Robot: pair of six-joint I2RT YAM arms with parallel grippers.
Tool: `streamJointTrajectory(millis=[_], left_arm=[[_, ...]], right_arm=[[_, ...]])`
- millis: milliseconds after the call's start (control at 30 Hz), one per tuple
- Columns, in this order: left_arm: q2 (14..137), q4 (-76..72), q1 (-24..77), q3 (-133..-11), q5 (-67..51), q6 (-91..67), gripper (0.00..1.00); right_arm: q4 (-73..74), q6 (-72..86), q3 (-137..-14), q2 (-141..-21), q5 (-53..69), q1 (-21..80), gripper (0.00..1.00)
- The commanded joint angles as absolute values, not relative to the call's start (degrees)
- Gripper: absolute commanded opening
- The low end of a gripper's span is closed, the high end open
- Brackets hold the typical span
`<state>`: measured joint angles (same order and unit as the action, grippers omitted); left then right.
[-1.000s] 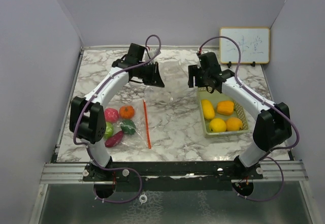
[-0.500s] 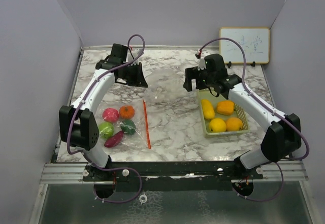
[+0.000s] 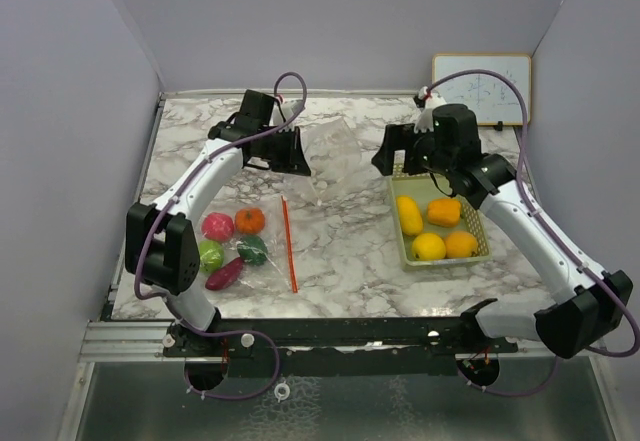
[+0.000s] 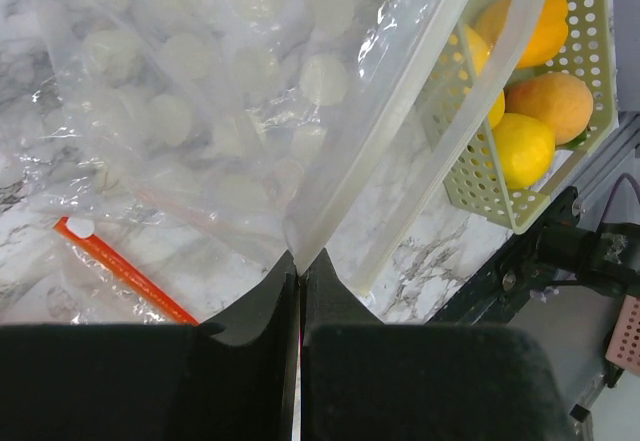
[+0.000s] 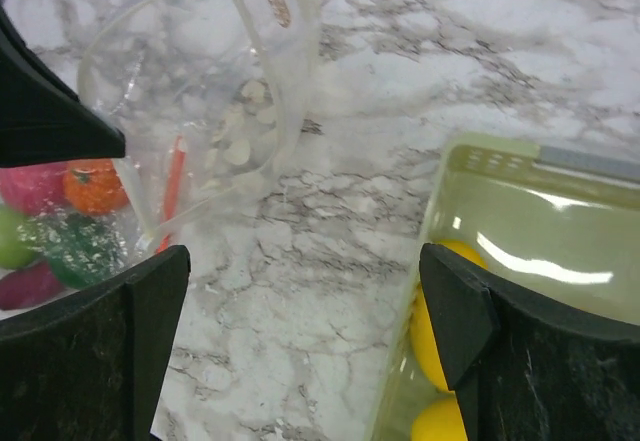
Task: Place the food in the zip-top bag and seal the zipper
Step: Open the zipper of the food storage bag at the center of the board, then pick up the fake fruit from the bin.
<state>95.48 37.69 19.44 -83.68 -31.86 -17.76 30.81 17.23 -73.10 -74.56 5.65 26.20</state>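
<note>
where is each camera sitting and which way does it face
Top external: above and behind the bases, looking down on the table; both arms show.
Left wrist: on the left arm, looking past the shut left gripper pinching the bag.
Right wrist: looking down at the table through the open right gripper.
Shared: both wrist views show bag and basket.

The overhead camera is looking down from the near edge across the whole tabletop point(image 3: 350, 251); both wrist cameras are closely sharing the bag point(image 5: 215, 91) and basket point(image 5: 500, 156).
</note>
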Motion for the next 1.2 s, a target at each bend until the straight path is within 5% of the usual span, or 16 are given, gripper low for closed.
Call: streamJointTrajectory(millis=[0,200,400,933,1167], left_arm=[[96.9,35.4,21.3,-85.7,-33.5,-18.8,0.0],[99.8,35.3,22.7,-86.5,-34.2,-18.7,0.0],[99.9,35.4,23.1,-86.4,-34.5,-18.5,0.0],[101.1,35.0,23.1,-86.4,-34.5,-19.4,0.0],[102.0,35.8,23.1,-87.4,-34.5,-19.4,0.0]], right_arm=[[42.5,22.8,-70.2,-72.0,-6.5,25.3,0.96],[49.4,25.0,-68.1,-76.6,-10.9,23.3,0.94],[44.3,24.1,-63.3,-80.1,-8.0,19.9,0.79],[33.0,20.4,-59.1,-93.6,-0.5,18.2,0.74],[32.4,19.8,-59.5,-94.2,-1.1,17.5,0.31]])
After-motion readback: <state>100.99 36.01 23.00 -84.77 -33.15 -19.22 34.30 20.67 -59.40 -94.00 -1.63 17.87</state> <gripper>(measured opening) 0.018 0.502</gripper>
